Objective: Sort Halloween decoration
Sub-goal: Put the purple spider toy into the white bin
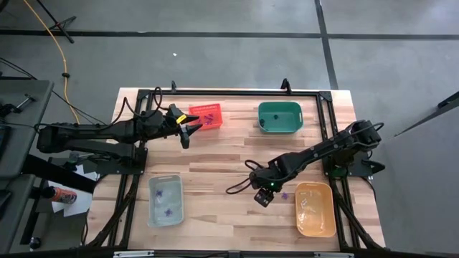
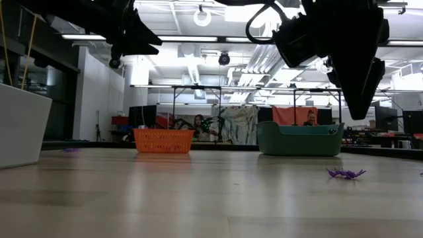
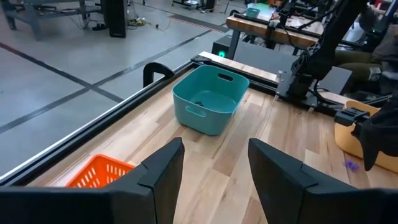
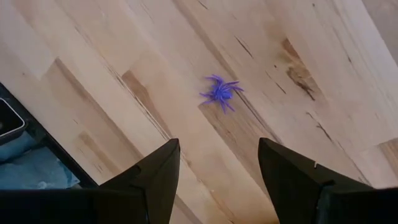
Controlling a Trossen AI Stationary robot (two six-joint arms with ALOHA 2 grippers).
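Hovering with fingers apart above a tiny spiky purple plastic spider (image 4: 220,93) on the wooden table (image 1: 222,154), the right gripper (image 1: 262,196) is seen. Others are already sorted into bins. The left gripper (image 1: 188,129), also spread, is empty.

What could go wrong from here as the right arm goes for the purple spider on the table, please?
1. The purple spider is tiny and flat on the wood; the right gripper, jaws open above it, could scrape the table or close on nothing.
2. It lies close to the orange bin, so a nudge could flick it against or under the rim.
3. The left gripper waits by the red basket.
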